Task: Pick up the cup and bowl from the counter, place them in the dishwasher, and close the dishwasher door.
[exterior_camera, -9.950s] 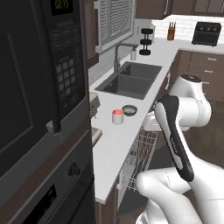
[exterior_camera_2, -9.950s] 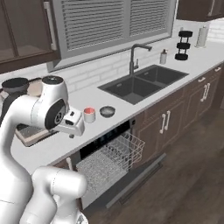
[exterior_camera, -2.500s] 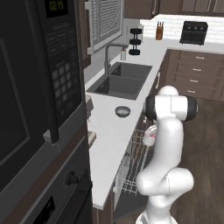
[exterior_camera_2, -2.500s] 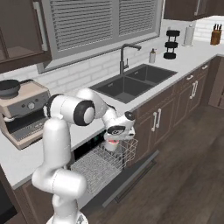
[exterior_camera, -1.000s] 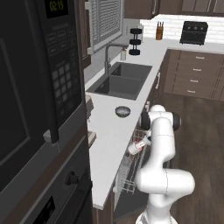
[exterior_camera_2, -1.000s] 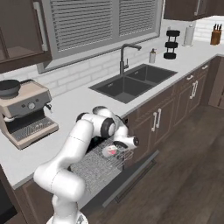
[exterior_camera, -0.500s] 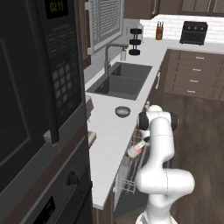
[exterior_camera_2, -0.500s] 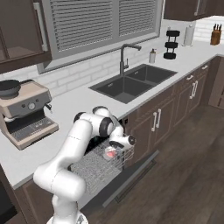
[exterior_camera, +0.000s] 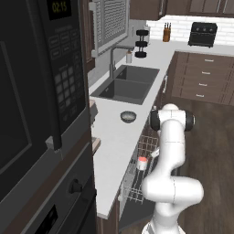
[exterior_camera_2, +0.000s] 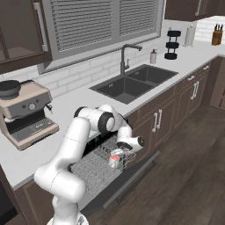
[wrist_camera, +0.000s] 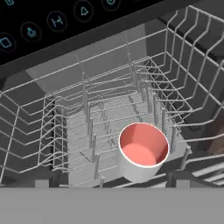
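The small shallow grey bowl [exterior_camera: 128, 117] sits on the light grey-white counter [exterior_camera: 114, 141] at about 10 o'clock from the arm's shoulder in the left base view, well apart from the dark sunken sink [exterior_camera: 127, 85] beyond it. Lower down, the small pale cylindrical cup with the red inside [exterior_camera: 142, 163] stands upright in the white wire rack [exterior_camera_2: 97, 166] of the dishwasher [exterior_camera_2: 105, 173].

In the right base view the tool [exterior_camera_2: 127, 148] sits just above the cup [exterior_camera_2: 115, 157] — its jaws spread wide and gripping nothing, the cup [wrist_camera: 142, 151] free among the tines at 5 o'clock in the hand view.

To finish this step well, I would lift the tool straight up until it clears the rim and the rack wires, so nothing tips the cup. The bowl comes next; the dark grey dishwasher door [exterior_camera_2: 132, 180] hangs open and flat.
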